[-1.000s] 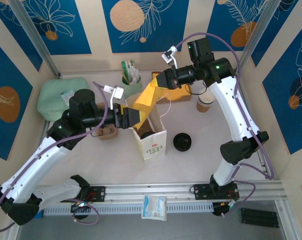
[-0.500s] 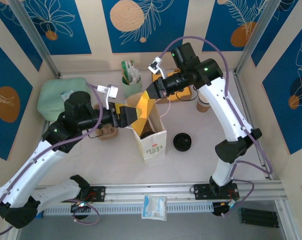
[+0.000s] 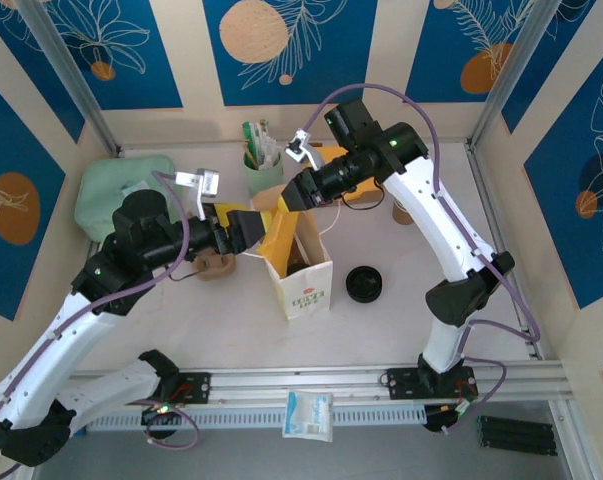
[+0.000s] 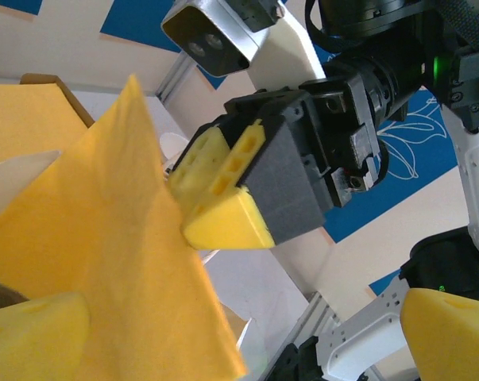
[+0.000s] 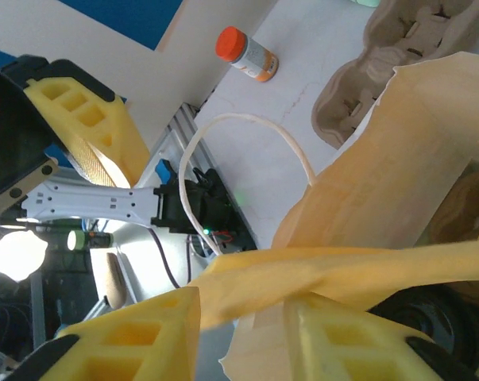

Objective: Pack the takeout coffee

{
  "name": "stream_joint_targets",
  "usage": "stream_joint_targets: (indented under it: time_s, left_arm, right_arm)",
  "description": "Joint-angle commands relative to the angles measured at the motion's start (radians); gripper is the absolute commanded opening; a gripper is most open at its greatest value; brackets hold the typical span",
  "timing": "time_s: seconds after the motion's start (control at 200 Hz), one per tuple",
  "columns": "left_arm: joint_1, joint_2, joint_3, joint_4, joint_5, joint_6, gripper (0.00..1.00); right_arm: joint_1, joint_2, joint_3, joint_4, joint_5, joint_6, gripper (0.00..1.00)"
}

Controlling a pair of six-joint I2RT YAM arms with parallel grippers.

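The coffee cup (image 3: 405,214) is standing on the worktop (image 3: 401,310) at the right rear, largely hidden behind the right arm. Its long axis is appearing upright; which end is up cannot be told. It is sitting well apart from the paper bag (image 3: 303,275).

The left hand (image 3: 247,228) is gaping wide, with 1 yellow cloth lying between its fingers (image 4: 32,333). The right hand (image 3: 287,198) is standing narrowly parted, the cloth running through the gap.

The right wrist view is showing an orange-capped bottle (image 5: 247,54) and a pulp carrier (image 5: 382,71). The bag's green label (image 3: 309,294) is carrying writing too small to read.
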Motion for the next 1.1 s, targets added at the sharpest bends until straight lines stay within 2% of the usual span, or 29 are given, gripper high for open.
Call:
stream_joint_targets:
  time_s: [0.0, 0.24, 0.365, 0.44, 0.64, 0.66, 0.835, 1.095]
  left_arm:
    - [-0.008, -0.015, -0.009, -0.001, -0.025, 0.016, 0.99]
    - [-0.007, -0.013, -0.009, -0.005, -0.039, 0.021, 0.99]
    - [-0.006, -0.014, -0.004, -0.020, -0.072, 0.028, 0.99]
    - [-0.005, -0.008, 0.018, -0.057, -0.134, 0.044, 0.99]
    - [0.025, 0.013, 0.101, -0.179, -0.420, 0.164, 0.99]
    - [0.030, 0.016, 0.109, -0.186, -0.444, 0.178, 0.99]
    - [0.121, 0.025, 0.144, -0.175, -0.573, 0.269, 0.99]
    - [0.288, 0.014, 0.046, -0.072, -0.645, 0.372, 1.00]
  right_arm:
    - [0.007, -0.005, -0.001, -0.021, 0.007, -0.001, 0.41]
    - [0.006, -0.006, 0.041, -0.039, 0.023, 0.002, 0.55]
    - [0.005, -0.018, 0.073, -0.044, 0.028, 0.013, 0.67]
    - [0.000, -0.035, 0.088, -0.037, 0.037, 0.025, 0.73]
    - [-0.053, -0.140, 0.043, 0.046, 0.068, 0.092, 0.93]
    - [-0.063, -0.157, 0.030, 0.059, 0.075, 0.100, 1.00]
    - [-0.163, -0.318, -0.148, 0.185, 0.130, 0.164, 0.99]
    - [-0.363, -0.588, -0.565, 0.426, 0.385, 0.255, 0.99]
